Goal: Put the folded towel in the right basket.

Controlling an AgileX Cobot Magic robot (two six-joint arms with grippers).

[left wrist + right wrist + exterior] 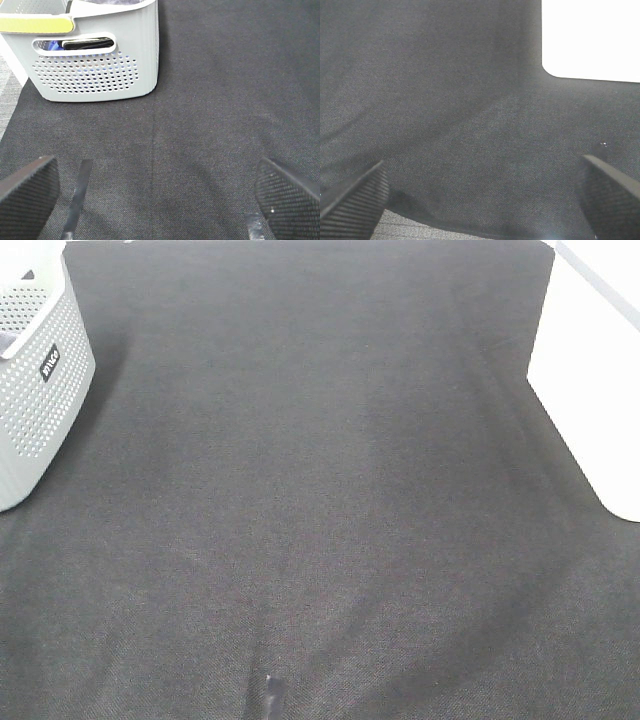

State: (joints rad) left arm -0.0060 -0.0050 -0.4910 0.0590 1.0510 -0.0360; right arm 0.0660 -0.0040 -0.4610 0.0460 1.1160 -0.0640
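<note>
Right basket (pixel 590 380): cream-white bin, smooth solid walls, rounded corner, upright at the table's right edge, partly out of frame. Folded towel: not visible in any view.

You get even, diffuse light from above; the dark cloth (pixel 320 500) reads grainy and low in contrast. The right basket (pixel 600 370) is blown out to flat white, most of all in the right wrist view. The grey perforated basket (pixel 35 380) throws a soft shadow to its right. In both wrist views the fingertips (pixel 30 192) look soft and out of focus
</note>
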